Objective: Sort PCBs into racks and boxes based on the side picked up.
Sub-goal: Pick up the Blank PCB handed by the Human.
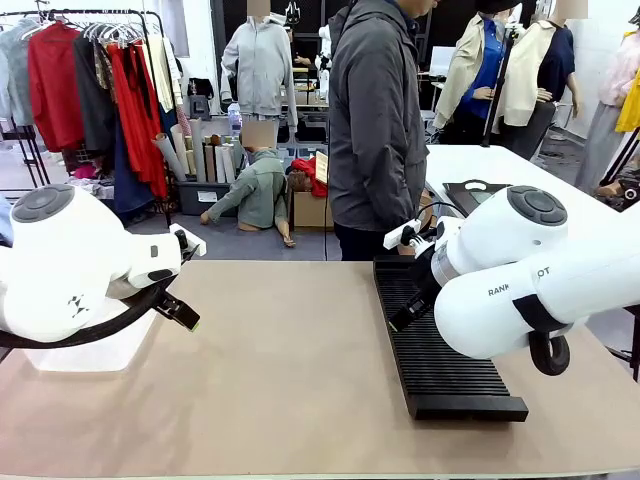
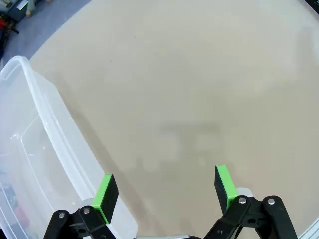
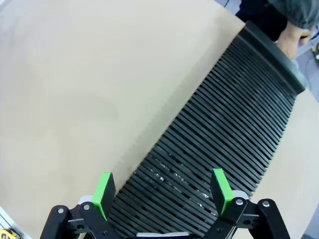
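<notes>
In the front view, the rack [image 1: 440,350] is lying lengthwise on the table [image 1: 290,370], running from the near edge toward the person [image 1: 375,130] who is standing at its far end, probably so that both sides can reach its slots. The right gripper [image 1: 400,320] is hovering over the rack's left edge. The left gripper [image 1: 188,317] is hanging well to the rack's left, at the rack-facing edge of the box [image 1: 90,355]. Each arm seems to be waiting by its own drop-off place. In the left wrist view, the left gripper [image 2: 167,189] is spreading its jaws wide with nothing between the pads. It is pointing at bare table on the rack-ward side of the box [image 2: 35,114], whose rim is sitting just beside one finger. In the right wrist view, the right gripper [image 3: 162,191] is likewise gaping wide and gripping nothing. It is looking down onto the rack [image 3: 224,114], whose slots are carrying no board, and a hand [image 3: 291,40] of the person is hanging near the rack's far end. I judge that sorting is not yet under way.
</notes>
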Tool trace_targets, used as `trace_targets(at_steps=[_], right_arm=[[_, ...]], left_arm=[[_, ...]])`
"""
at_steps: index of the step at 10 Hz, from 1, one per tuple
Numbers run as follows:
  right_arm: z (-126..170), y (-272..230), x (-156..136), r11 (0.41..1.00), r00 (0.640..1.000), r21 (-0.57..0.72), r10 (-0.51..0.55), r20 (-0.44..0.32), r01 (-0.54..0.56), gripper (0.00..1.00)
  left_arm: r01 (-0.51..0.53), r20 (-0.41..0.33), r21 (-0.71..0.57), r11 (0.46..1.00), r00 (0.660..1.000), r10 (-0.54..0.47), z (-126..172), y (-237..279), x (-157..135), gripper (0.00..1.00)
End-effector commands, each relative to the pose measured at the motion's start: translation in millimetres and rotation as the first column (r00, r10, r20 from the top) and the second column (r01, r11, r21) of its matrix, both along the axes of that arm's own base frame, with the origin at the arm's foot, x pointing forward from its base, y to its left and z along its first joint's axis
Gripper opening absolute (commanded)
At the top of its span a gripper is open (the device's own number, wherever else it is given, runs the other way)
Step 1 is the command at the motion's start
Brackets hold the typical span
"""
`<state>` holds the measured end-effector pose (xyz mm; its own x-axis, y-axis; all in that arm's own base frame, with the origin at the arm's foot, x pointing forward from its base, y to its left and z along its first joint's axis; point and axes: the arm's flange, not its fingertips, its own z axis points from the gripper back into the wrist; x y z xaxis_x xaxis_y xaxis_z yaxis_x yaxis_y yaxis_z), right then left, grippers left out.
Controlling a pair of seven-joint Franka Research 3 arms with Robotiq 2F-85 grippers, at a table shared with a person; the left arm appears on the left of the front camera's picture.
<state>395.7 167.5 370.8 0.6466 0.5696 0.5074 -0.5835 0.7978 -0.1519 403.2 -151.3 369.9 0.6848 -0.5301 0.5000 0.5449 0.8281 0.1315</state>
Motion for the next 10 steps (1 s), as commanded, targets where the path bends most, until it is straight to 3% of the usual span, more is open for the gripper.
trace_targets(at_steps=[1, 8, 10], right_arm=[[0.0, -0.1, 0.0, 1.0, 1.0, 0.0, 0.0, 0.0, 0.0, 1.0], [0.0, 0.0, 0.0, 1.0, 1.0, 0.0, 0.0, 0.0, 0.0, 1.0], [14.3, -2.5, 2.5, 0.999, 0.999, 0.018, -0.034, -0.019, 0.034, 1.0]], left_arm=[[0.0, 0.0, 0.0, 1.0, 1.0, 0.0, 0.2, 0.0, 0.0, 1.0], [0.0, 0.0, 0.0, 1.0, 1.0, 0.0, 0.0, 0.0, 0.0, 1.0], [-0.004, -0.036, -0.008, 1.0, 0.999, 0.003, 11.8, -2.6, 1.7, 1.0]])
